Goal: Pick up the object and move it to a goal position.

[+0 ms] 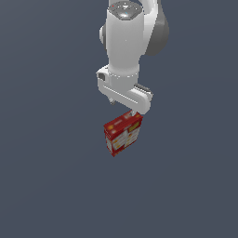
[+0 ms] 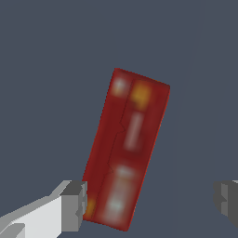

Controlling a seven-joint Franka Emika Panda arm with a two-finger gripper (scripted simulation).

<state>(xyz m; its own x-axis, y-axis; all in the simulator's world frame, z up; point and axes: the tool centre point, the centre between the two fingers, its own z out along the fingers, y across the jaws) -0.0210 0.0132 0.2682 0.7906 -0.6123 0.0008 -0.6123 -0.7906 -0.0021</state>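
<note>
The object (image 1: pixel 122 134) is a small red box with white and yellow printed panels. It stands directly under the white arm in the exterior view. In the wrist view its long red top face (image 2: pixel 128 148) lies askew between the fingers. My gripper (image 1: pixel 123 109) hangs just above the box's top edge and is open (image 2: pixel 151 201). One grey finger pad (image 2: pixel 74 204) sits right against one long side of the box near its end. The other pad (image 2: pixel 228 197) is well clear of the opposite side. Nothing is clamped.
A plain dark grey-blue floor (image 1: pixel 51 176) surrounds the box on all sides. No other objects, containers or edges show in either view. The arm's white body (image 1: pixel 123 42) fills the upper middle of the exterior view.
</note>
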